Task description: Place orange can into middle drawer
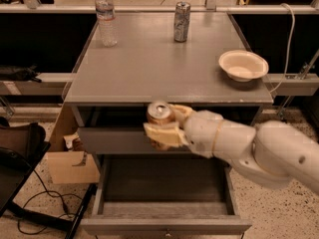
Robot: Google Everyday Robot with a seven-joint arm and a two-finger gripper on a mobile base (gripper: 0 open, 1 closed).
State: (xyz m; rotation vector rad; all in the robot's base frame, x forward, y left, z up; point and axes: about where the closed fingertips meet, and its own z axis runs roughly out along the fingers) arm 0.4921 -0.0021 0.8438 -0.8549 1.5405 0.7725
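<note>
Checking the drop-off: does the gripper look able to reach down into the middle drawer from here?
Probably yes: the gripper, holding the orange can, hangs just above the middle drawer, which stands pulled open with nothing visible between.

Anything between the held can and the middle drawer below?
Nothing: camera view shows the gripper holding the orange can above the open middle drawer, the gap bare.

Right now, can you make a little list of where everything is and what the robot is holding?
gripper: in front of the upper drawer, fingers shut on the can
orange can: held in the air over the open drawer
middle drawer: pulled open
table: water bottle, silver can, bowl
</note>
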